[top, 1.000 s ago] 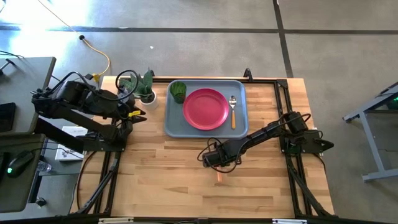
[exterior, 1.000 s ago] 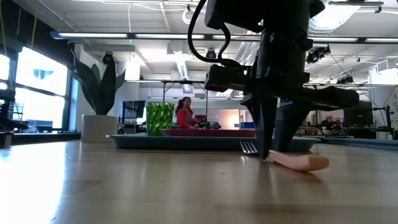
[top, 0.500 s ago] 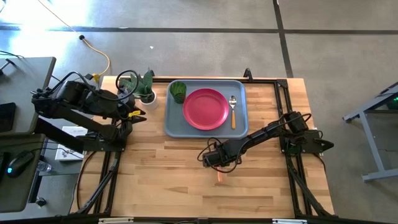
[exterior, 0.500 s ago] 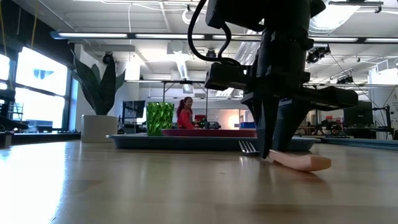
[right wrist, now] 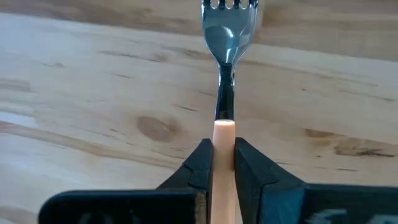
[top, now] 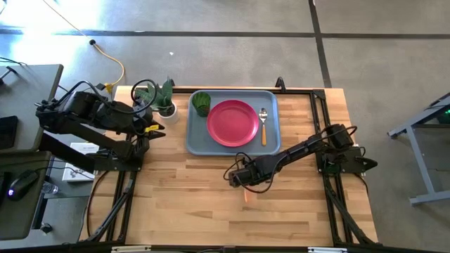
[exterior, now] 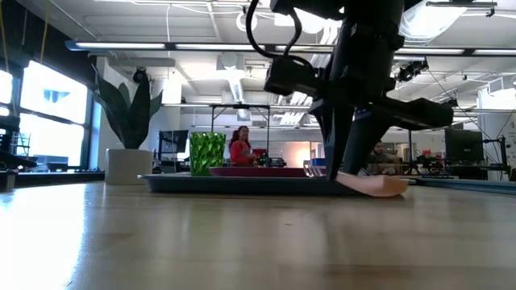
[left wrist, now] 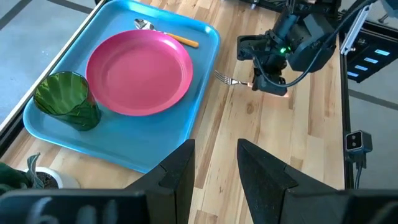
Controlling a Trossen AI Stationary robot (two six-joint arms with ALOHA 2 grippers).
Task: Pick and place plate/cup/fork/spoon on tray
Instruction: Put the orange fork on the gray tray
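Note:
The fork (right wrist: 227, 25), silver tines and orange handle, hangs just above the bare wood in front of the tray (top: 198, 140), with my right gripper (top: 244, 181) shut on it. In the low view its handle (exterior: 375, 185) floats over the tabletop. The pink-red plate (top: 232, 123) lies in the tray's middle, the dark green cup (top: 202, 103) stands in its far left corner, and the spoon (top: 263, 125) lies along its right side. My left gripper (left wrist: 214, 180) waits open, raised over the table's left edge. My right gripper pinches the fork's orange handle (right wrist: 224, 132) between its two fingers, close to where it joins the metal neck. The fingers (right wrist: 202, 158) come steeply from above and lie across the handle. The fork is lifted clear of the table, its handle's free end (top: 246, 198) toward the near edge.
A leafy plant in a white pot (top: 166, 105) stands at the far left, beside the tray. Bare wood (top: 211, 211) stretches along the near half of the table. People show in the room behind, in the low view.
My right gripper has risen a little and taken the fork up with it. The handle's free end, which rested on the wood a second ago, now hangs clear of the table.

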